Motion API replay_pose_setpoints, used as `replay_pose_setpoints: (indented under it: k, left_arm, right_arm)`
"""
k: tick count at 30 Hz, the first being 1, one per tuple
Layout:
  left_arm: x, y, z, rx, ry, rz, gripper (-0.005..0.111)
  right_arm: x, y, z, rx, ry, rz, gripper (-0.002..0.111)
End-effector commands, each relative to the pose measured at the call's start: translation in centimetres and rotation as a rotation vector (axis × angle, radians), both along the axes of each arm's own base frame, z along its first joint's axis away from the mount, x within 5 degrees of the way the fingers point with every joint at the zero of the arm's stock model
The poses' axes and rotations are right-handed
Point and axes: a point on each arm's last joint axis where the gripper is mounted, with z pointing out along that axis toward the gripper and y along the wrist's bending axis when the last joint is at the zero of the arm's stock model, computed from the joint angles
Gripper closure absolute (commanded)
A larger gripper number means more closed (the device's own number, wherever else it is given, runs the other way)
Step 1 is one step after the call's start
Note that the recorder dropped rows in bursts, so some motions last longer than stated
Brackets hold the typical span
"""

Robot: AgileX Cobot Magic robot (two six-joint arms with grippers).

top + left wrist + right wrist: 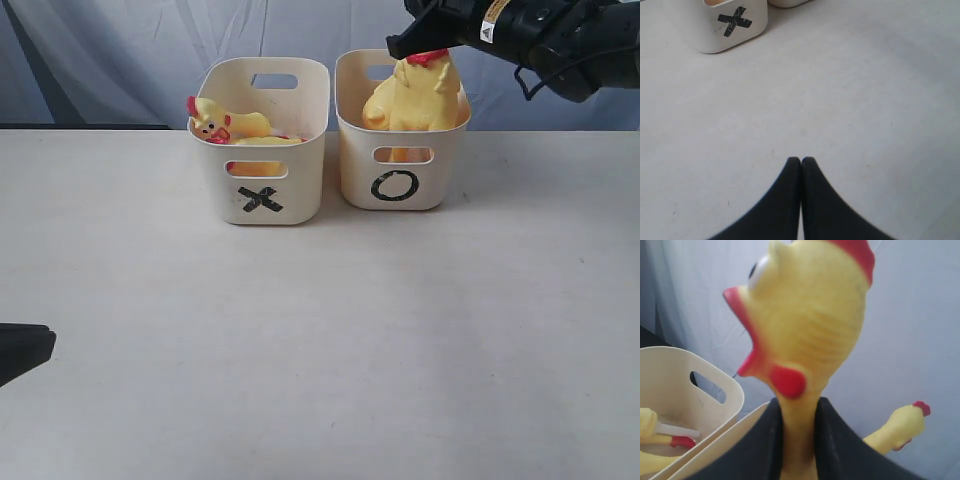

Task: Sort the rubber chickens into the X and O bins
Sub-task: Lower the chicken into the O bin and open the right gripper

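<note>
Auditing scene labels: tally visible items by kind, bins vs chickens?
Cream plastic tubs with slot handles: 2 (X tub, O tub)
Yellow rubber chickens with red combs, clearly separate: 3 (X-tub chicken; held chicken in right gripper jaws at the O tub; another behind the held one); others may be hidden
Total: 5

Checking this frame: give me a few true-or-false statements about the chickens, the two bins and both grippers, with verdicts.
1. The right gripper grips a chicken by its neck, with the body down in the O bin. True.
2. The left gripper is open. False: it is shut on nothing, over the table.
3. The X bin is empty. False: a second chicken lies in it, its head at the rim.
4. In the exterior view the X bin stands left of the O bin. True.
</note>
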Motion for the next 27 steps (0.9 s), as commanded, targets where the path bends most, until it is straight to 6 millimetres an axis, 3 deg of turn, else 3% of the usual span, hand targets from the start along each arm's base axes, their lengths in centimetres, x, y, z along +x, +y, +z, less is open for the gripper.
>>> replay_pose_setpoints:
  k: [1, 8, 14, 17, 27]
  left_arm:
    - [-0.12, -0.04, -0.05, -0.011, 0.003, 0.002, 0.107]
    - [-0.12, -0.04, -0.05, -0.011, 0.003, 0.002, 0.107]
    - [-0.12, -0.04, -0.05, -0.011, 0.003, 0.002, 0.107]
    - [-0.12, -0.04, -0.05, -0.011, 0.003, 0.002, 0.107]
    - [-0.12, -0.04, -0.05, -0.011, 0.003, 0.002, 0.107]
  right_arm:
    - [-0.10, 0.72, -0.06, 0.015, -0.005, 0.020, 0.109]
    - [-0.16, 0.93, -0.06, 0.015, -0.004, 0.025, 0.107]
    - [-0.16, 0.93, -0.06, 0.015, -0.004, 0.025, 0.070]
    - [-0.16, 0.93, -0.06, 0.017, -0.004, 0.024, 0.061]
    - [-0.10, 0.83, 0.01, 0.050, 0.004, 0.008, 0.059]
